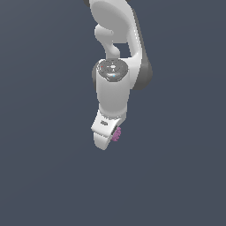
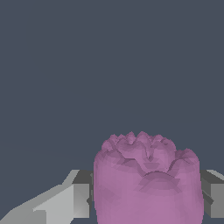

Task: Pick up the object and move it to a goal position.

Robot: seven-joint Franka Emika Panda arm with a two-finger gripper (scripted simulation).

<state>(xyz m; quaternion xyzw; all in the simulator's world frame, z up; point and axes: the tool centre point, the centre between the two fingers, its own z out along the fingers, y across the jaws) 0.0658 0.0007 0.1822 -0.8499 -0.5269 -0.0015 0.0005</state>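
jaws: closed onto the small magenta-pink, bumpy, berry-like lump (image 2: 148, 183); in the wrist view a grey finger pad (image 2: 82, 199) sits against one flank and its twin against the other, no gap visible.
object vs jaws: dead between them, filling the span; bumpy crown sticks out past the fingertips.
object axis: roughly round, no clear long axis; looks slightly wider than tall in the wrist view.
object in exterior view: only a sliver of the lump (image 1: 116, 134) peeks out on the exterior view's right of the white gripper (image 1: 107, 134); the rest is hidden by the finger.
gripper pose: pointing down, tilted slightly toward the exterior view's left.
arm: white Panda arm (image 1: 115, 31) comes down from the top of frame, wrist stacked over the gripper.
support: plain slate-grey background; contact with any surface can't be told.
goal: no marker visible.
stage (judgement): grasp looks made, carry is next.
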